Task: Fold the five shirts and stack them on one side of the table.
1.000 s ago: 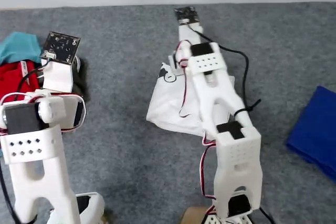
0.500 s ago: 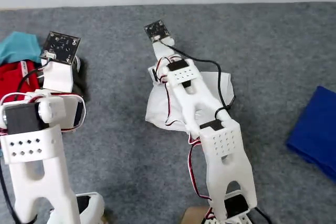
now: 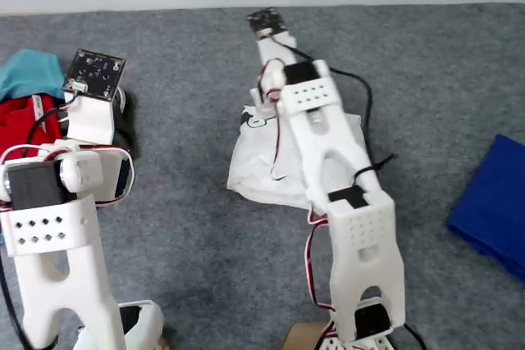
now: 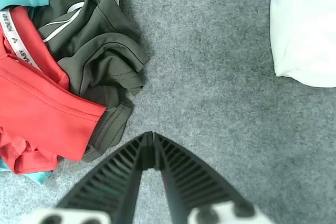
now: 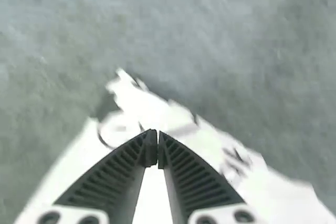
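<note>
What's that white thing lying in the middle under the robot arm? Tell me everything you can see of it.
A white shirt of soft, thin-looking cloth, with a black print near one corner. It lies folded on the grey table near the middle. The right gripper, jaws shut, sits at the printed corner; whether it pinches the cloth is unclear.

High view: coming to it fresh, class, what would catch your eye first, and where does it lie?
The white shirt lies folded in the middle of the grey table, with the right gripper shut over it. At the left edge a red shirt, a teal shirt and a dark olive shirt sit in a heap beside the shut left gripper. A blue shirt lies alone at the right edge.
</note>
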{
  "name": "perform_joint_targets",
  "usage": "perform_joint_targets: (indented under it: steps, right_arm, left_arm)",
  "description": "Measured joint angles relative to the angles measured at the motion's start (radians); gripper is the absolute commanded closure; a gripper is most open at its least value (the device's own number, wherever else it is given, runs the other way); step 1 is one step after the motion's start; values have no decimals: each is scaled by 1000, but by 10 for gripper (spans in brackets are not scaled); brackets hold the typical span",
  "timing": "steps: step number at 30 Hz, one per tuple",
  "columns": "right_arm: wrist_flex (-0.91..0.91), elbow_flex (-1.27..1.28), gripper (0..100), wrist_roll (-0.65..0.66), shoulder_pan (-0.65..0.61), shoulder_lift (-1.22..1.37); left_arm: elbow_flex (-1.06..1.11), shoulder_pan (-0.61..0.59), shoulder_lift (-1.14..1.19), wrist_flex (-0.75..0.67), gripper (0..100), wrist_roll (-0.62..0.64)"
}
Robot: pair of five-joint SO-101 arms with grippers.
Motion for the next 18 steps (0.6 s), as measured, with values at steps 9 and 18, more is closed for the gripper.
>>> perform_joint_targets:
  steps: [9,18]
  right_arm:
    - [175,0,988,0,176,-34]
    - [15,0,988,0,328,147]
  left_arm:
    - [0,0,0,0,995,0]
    - [0,0,0,-20,995,0]
